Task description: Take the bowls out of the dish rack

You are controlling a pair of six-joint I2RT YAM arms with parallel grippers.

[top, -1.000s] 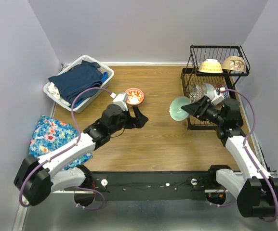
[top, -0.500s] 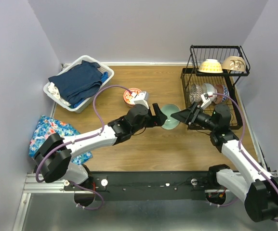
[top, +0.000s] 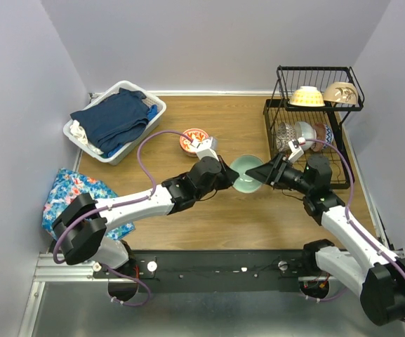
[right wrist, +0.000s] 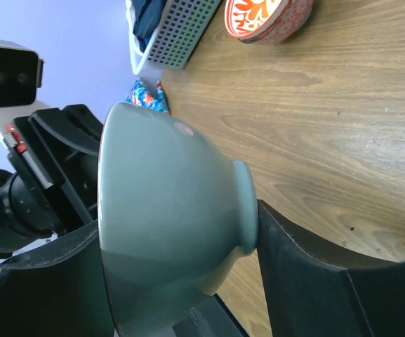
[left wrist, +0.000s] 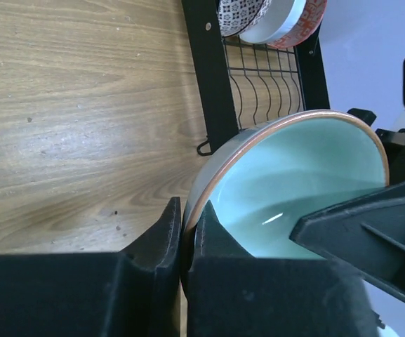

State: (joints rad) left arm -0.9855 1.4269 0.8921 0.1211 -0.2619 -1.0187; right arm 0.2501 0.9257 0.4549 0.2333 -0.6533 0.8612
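A mint green bowl hangs over the middle of the table, tipped on its side between both grippers. My left gripper is shut on its copper-edged rim. My right gripper holds the same bowl from rim to foot, one finger pressed against the foot. The black dish rack stands at the back right. Its top tier carries a cream-yellow bowl and a beige bowl. Dark patterned, white and red bowls stand in the lower slots. A red-orange floral bowl sits on the table.
A white laundry basket of dark clothes stands at the back left. A blue floral cloth lies at the left edge. Purple walls close in at the left, back and right. The rack's black post is close behind the held bowl.
The left arm swung right, away from the floral bowl, and its open jaws closed on the mint bowl's rim. The right arm carried that bowl left and lower from the rack.
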